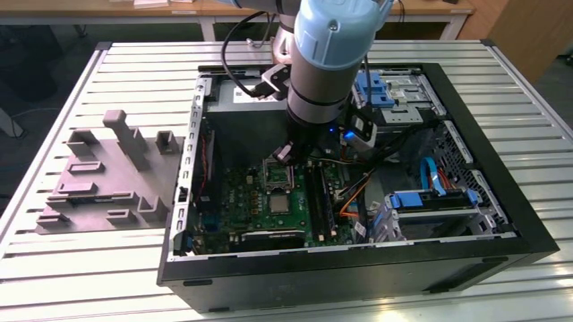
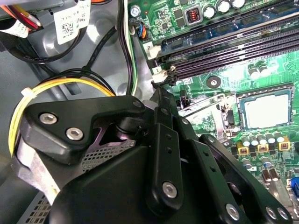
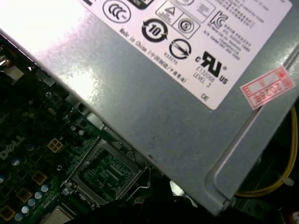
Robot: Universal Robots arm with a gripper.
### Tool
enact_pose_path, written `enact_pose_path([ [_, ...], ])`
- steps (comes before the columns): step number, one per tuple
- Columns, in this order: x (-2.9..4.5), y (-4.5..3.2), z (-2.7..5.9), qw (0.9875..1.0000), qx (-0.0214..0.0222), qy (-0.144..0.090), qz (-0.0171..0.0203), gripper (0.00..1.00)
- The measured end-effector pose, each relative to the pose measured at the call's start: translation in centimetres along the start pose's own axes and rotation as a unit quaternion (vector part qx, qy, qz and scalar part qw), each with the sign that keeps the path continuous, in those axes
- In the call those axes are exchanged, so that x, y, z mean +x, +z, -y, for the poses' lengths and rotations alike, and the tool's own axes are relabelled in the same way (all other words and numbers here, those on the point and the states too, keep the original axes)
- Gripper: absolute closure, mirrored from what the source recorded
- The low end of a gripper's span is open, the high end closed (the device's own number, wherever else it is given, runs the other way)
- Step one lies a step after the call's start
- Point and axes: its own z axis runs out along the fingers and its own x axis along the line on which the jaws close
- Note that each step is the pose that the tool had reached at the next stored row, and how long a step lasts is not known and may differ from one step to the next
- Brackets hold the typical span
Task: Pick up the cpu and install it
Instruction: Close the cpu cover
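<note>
Here the cpu (image 1: 280, 203) lies seated on the motherboard (image 1: 259, 208) just below the tool (image 1: 288, 157).

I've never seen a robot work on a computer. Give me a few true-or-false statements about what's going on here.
1. The computer case lies open on a slatted table. True.
2. The grey moulded tray sits inside the case. False: it is on the table beside the case, at the exterior view's left.
3. The arm reaches down into the case, above the green motherboard. True.
4. The cpu hangs from the gripper. False: it lies flat on the motherboard.
</note>
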Motion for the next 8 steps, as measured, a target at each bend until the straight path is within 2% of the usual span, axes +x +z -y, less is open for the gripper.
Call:
enact_pose_path([
  [4, -0.01, -0.12, -0.02, 1.0, 0.0031, 0.0, -0.0025, 0.89],
  [8, -0.03, -0.25, -0.04, 0.9999, 0.0081, 0.0, -0.0066, 0.89],
])
